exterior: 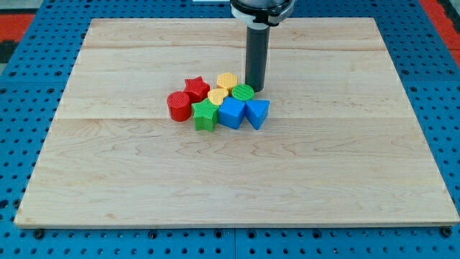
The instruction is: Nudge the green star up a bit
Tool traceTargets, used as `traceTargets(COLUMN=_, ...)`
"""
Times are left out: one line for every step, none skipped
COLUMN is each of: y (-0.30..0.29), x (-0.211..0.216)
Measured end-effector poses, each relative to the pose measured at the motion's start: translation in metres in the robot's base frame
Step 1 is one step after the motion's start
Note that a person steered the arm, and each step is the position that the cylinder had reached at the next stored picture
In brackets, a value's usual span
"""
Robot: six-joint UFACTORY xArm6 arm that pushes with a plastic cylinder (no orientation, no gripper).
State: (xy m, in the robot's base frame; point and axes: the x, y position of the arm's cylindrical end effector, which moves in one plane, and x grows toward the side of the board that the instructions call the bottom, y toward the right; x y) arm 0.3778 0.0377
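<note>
The green star (205,114) lies in a tight cluster of blocks a little above the board's middle, at the cluster's lower left. My tip (256,89) is at the cluster's upper right, beside the green round block (243,92) and apart from the green star. The star touches the red cylinder (178,105) on its left and the blue cube (231,112) on its right.
In the same cluster are a red star (195,88), a yellow block (227,80), a second yellow block (217,96) and a blue triangular block (257,111). The wooden board (237,180) lies on a blue pegboard (21,108).
</note>
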Motion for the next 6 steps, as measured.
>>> traceTargets(y=0.000, x=0.000)
traceTargets(y=0.000, x=0.000)
traceTargets(y=0.000, x=0.000)
traceTargets(y=0.000, x=0.000)
traceTargets(y=0.005, x=-0.004)
traceTargets(y=0.034, x=-0.005)
